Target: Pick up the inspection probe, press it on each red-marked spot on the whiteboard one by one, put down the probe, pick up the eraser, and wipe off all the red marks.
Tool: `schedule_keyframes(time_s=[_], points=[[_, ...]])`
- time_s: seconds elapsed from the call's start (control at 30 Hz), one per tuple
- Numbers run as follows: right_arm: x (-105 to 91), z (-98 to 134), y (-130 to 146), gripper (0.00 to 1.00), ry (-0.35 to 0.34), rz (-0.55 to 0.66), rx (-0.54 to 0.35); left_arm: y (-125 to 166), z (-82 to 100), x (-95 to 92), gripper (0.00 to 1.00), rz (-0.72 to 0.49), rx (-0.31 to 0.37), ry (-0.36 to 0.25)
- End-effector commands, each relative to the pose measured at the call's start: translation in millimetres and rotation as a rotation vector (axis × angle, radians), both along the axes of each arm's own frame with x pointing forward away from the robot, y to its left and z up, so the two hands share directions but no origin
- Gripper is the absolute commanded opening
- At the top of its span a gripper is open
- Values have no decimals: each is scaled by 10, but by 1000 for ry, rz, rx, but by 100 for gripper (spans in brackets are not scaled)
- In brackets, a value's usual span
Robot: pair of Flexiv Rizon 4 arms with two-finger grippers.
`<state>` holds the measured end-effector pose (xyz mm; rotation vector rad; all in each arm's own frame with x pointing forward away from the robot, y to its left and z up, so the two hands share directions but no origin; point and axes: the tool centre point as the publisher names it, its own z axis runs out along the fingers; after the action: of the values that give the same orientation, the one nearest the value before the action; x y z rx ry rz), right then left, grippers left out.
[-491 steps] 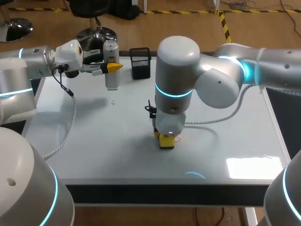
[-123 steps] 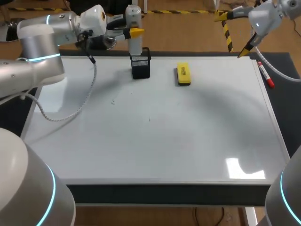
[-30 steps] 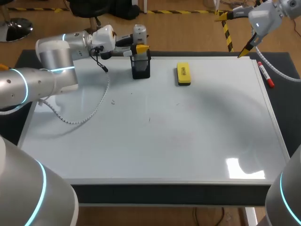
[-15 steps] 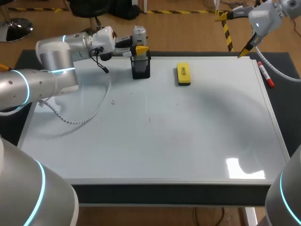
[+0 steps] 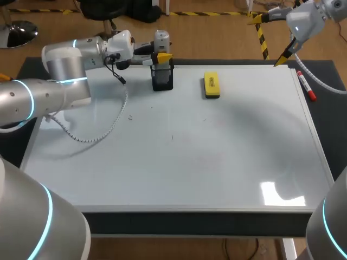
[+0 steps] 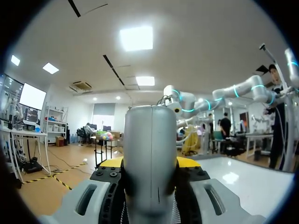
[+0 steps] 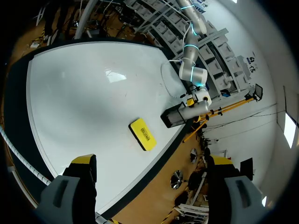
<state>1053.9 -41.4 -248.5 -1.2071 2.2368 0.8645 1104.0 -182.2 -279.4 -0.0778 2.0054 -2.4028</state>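
The left gripper [image 5: 162,55], clamped on the upright silver probe [image 5: 161,38], hung directly over the black holder [image 5: 162,77] at the whiteboard's [image 5: 190,162] 12 o'clock edge. The yellow eraser [image 5: 211,85] lay at the holder's 3 o'clock, apart from it. The right gripper [image 5: 269,38], fingers spread wide, hung beyond the board's 1 o'clock corner. A red marker [image 5: 307,88] lay by the right edge.

The left gripper [image 6: 149,163] clasps the grey inspection probe [image 6: 150,140] between its yellow-tipped fingers.
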Motion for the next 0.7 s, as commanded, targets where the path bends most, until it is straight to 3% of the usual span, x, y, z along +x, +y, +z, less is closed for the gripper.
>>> schedule_keyframes(time_s=[0.03, 0.23, 0.3, 0.5, 0.53, 0.57, 0.6, 0.7], points=[[5, 2, -2, 100, -1, 2, -4, -7, 26, -23, 36, 4, 4, 1], [5, 2, -2, 100, -1, 2, -4, 0, 35, -50, 46, 7, 5, 0], [5, 2, -2, 100, -1, 2, -4, 2, 33, -53, 43, 8, 7, 0], [5, 2, -2, 100, -1, 2, -4, 15, 32, -67, 49, 11, 9, -3], [5, 2, -2, 100, -1, 2, -4, 16, 33, -69, 60, 12, 9, -4], [5, 2, -2, 100, -1, 2, -4, 16, 34, -69, 78, 11, 10, -6], [5, 2, -2, 100, -1, 2, -4, 17, 36, -71, 88, 11, 10, -7], [5, 2, -2, 100, -1, 2, -4, 21, 47, -79, 99, 12, 11, -9]])
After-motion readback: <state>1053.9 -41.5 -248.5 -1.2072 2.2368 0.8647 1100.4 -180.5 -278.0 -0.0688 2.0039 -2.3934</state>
